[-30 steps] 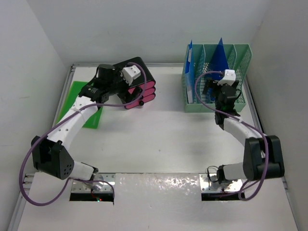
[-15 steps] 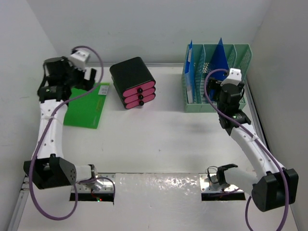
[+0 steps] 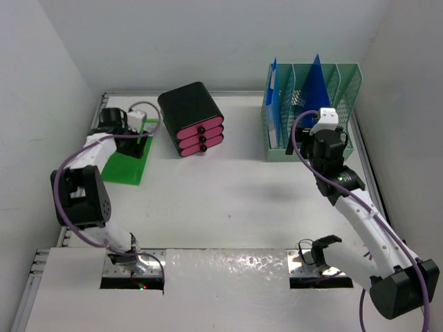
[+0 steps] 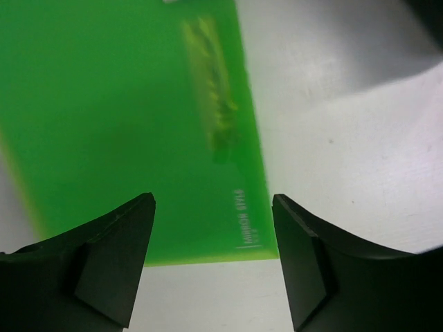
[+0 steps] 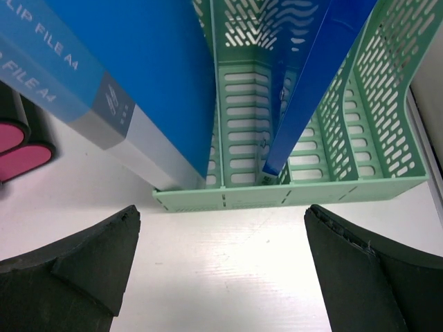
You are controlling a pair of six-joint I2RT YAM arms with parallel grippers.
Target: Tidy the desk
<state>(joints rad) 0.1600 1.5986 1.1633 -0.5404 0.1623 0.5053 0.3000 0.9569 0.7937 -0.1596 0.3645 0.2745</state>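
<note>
The desk [image 3: 228, 197] is a white tabletop. A flat green folder [image 3: 127, 164] lies at its far left. My left gripper [image 3: 133, 142] hangs low over the folder's right side. In the left wrist view its jaws [image 4: 214, 259] stand apart, straddling a corner of the green folder [image 4: 124, 124], which lies flat on the desk [image 4: 346, 138]; nothing is clamped between them. My right gripper [image 3: 309, 138] is wide open just in front of the green file rack [image 3: 311, 104], over bare desk [image 5: 221, 270].
A black drawer box with pink drawers [image 3: 194, 119] stands at the back centre. The rack [image 5: 291, 190] holds a thick blue file [image 5: 138, 76] and a leaning blue folder [image 5: 315, 83]. White walls close in on three sides.
My left arm swung from the drawer box to the far left and came down over the green folder, its jaws narrowing. My right arm shifted slightly in front of the rack, still open.
</note>
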